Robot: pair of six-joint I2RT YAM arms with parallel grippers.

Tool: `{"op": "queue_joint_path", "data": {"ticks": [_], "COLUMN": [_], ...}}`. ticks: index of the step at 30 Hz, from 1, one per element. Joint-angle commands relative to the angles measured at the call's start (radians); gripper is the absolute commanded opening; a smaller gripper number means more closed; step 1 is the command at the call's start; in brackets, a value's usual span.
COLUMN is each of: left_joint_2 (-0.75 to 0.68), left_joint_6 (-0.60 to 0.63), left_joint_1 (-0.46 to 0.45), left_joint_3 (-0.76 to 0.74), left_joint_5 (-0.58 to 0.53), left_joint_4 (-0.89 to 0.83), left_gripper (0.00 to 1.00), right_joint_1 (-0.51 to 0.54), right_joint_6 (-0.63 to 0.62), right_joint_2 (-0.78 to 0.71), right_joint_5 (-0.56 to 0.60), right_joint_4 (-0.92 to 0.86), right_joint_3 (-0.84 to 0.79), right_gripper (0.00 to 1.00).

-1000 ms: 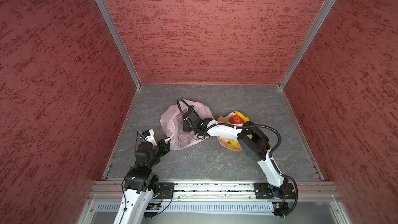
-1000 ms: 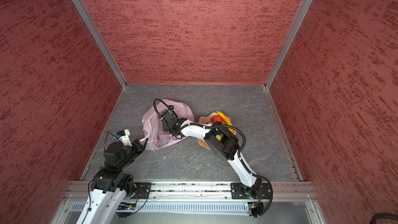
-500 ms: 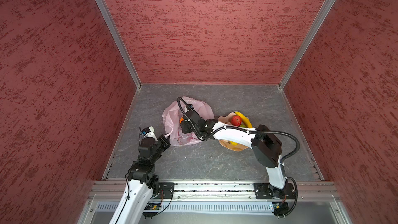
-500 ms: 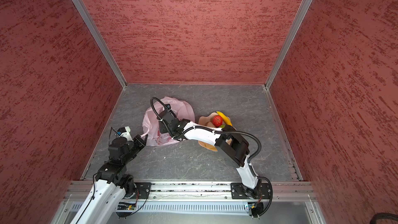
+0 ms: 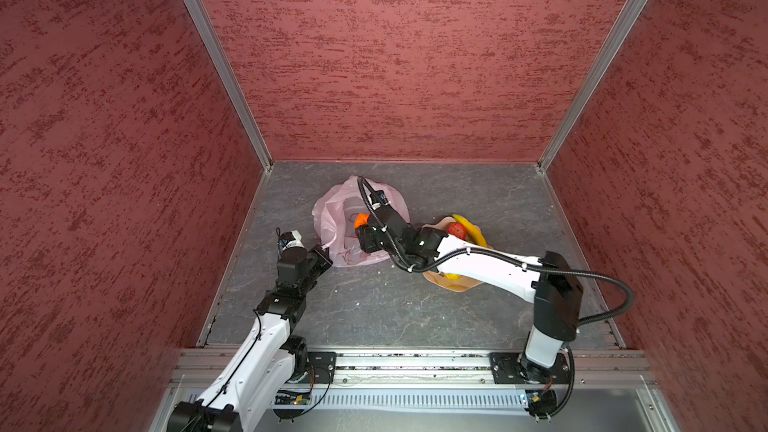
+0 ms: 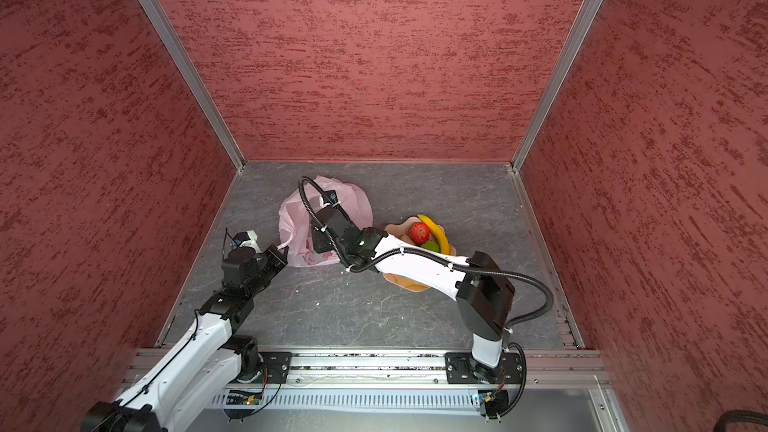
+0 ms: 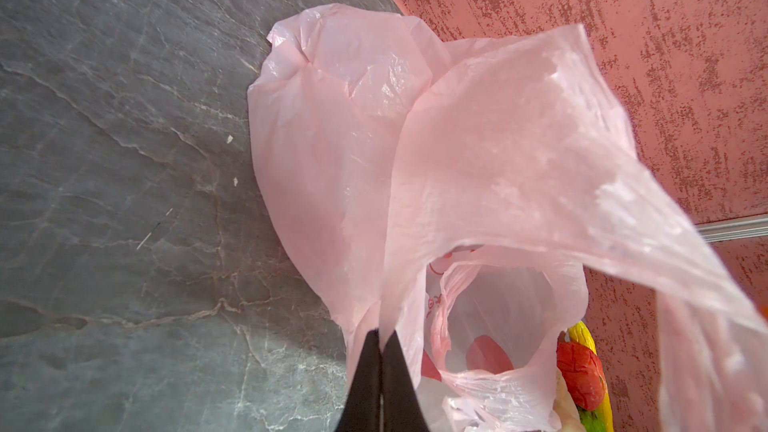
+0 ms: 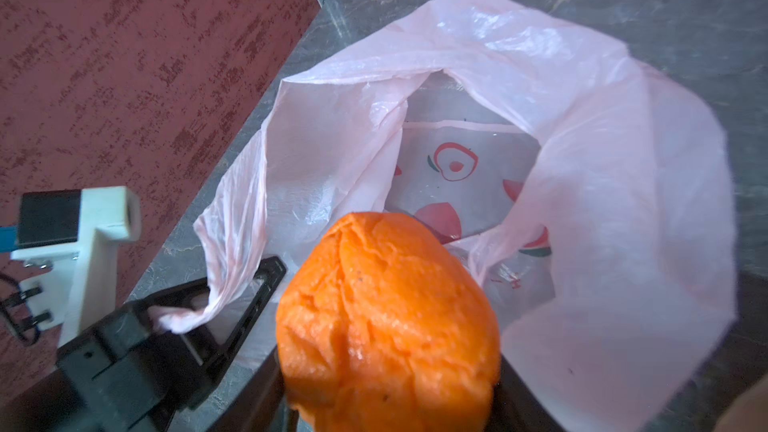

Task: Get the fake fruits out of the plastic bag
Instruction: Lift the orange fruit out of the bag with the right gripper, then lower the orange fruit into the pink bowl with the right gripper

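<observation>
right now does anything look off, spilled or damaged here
Nothing spilled or broken. The orange fruit in the right gripper looks creased and dented, and the plastic bag lies crumpled, one handle pinched by the left gripper.

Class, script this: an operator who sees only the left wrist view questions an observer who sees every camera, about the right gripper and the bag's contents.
Operator: My left gripper pinches the plastic bag. Where is the right gripper?
Observer: At the bag's mouth, shut on the orange fruit.
Operator: Any fruit left inside?
Observer: The right wrist view shows only printed marks in the visible interior, no fruit.
</observation>
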Motion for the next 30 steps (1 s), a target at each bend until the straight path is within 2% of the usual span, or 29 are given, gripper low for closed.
{"op": "queue_joint_path", "data": {"ticks": [1, 8, 14, 20, 30], "left_joint_2": [0.026, 0.056, 0.056, 0.043, -0.009], "left_joint_6": [0.028, 0.031, 0.042, 0.046, 0.042], "left_joint_1": [-0.001, 0.007, 0.01, 0.013, 0.013], "left_joint_3": [0.031, 0.053, 0.071, 0.079, 0.077], "left_joint_5": [-0.045, -0.087, -0.09, -0.086, -0.087], "left_joint_4": [0.074, 0.051, 0.024, 0.005, -0.033], "left_gripper": [0.0, 0.0, 0.0, 0.0, 0.0], "right_joint_1": [-0.006, -0.076, -0.166, -0.242, -0.329], "right_joint_6": [-0.037, -0.068, -0.058, -0.075, -0.094], "right_joint_2": [-0.092, -0.226, -0.301, -0.297, -0.188], "right_joint_5": [0.106, 0.19, 0.181, 0.139, 0.063], "right_joint_4": [-0.032, -0.094, -0.129, -0.142, -0.13], "right_joint_3": [-0.03, -0.123, -0.238, -0.29, -0.291], "right_gripper": [0.31, 0.31, 0.31, 0.31, 0.31]}}
